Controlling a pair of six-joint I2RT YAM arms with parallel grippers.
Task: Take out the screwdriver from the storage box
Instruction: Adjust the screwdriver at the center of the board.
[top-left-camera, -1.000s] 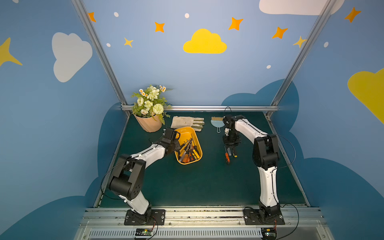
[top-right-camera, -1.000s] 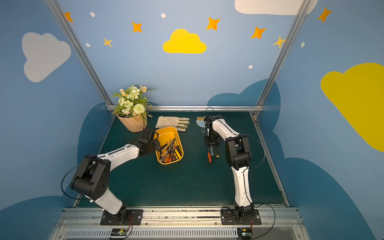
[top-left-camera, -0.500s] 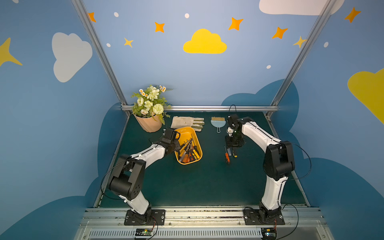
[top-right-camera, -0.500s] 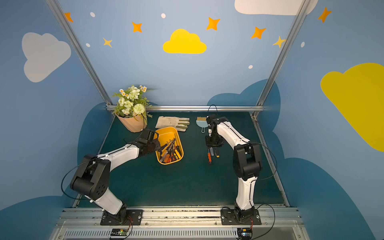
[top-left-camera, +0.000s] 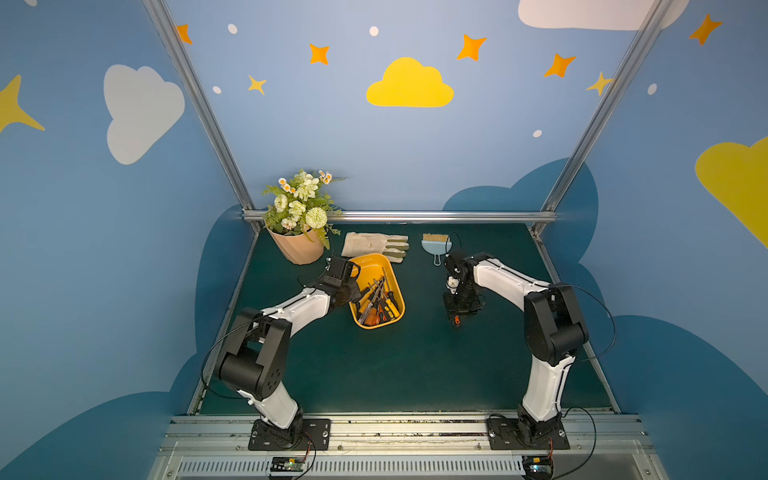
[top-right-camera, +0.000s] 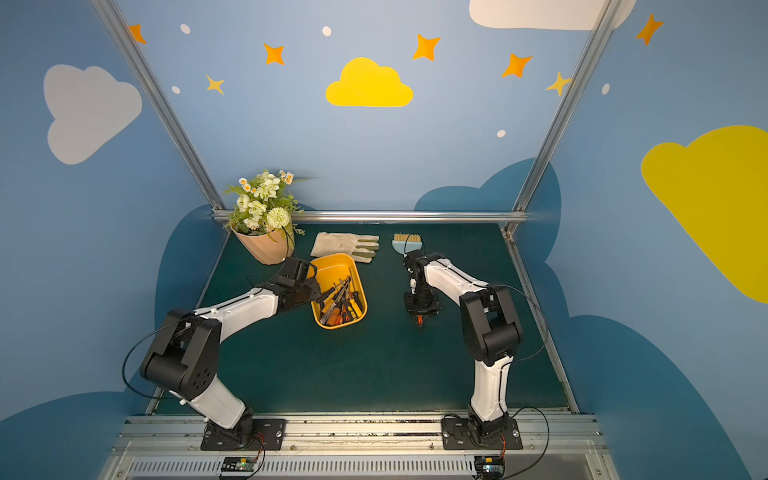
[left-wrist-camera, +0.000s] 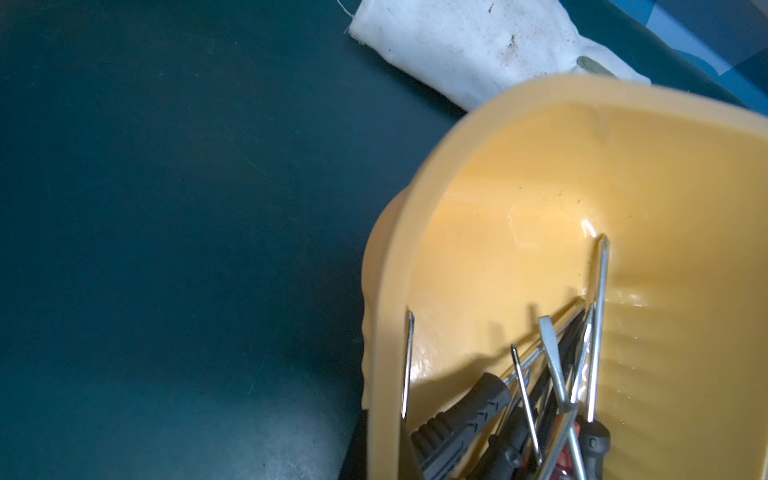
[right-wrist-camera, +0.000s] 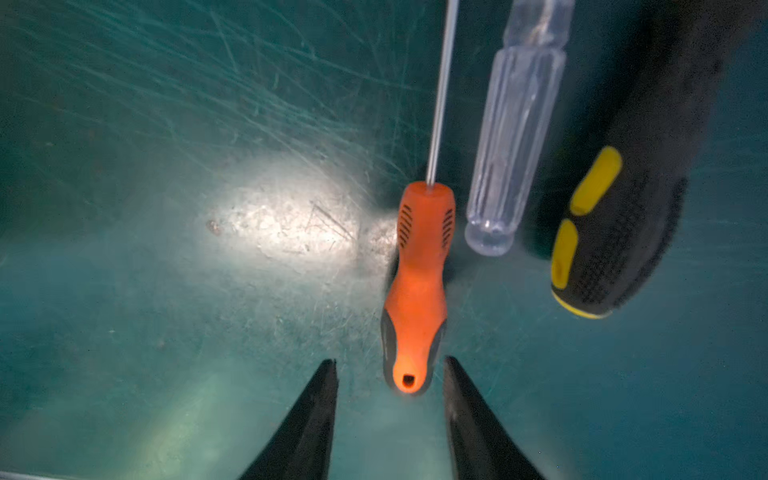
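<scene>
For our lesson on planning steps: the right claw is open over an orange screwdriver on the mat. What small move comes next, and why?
Probably lift the right claw straight up and clear: its tips stand apart, gripping nothing, and the orange screwdriver lies on the mat, outside the storage box.

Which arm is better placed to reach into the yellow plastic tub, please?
Probably left: the left pincer sits shut at the rim of the yellow plastic tub; the right pincer hangs open over an orange screwdriver.
</scene>
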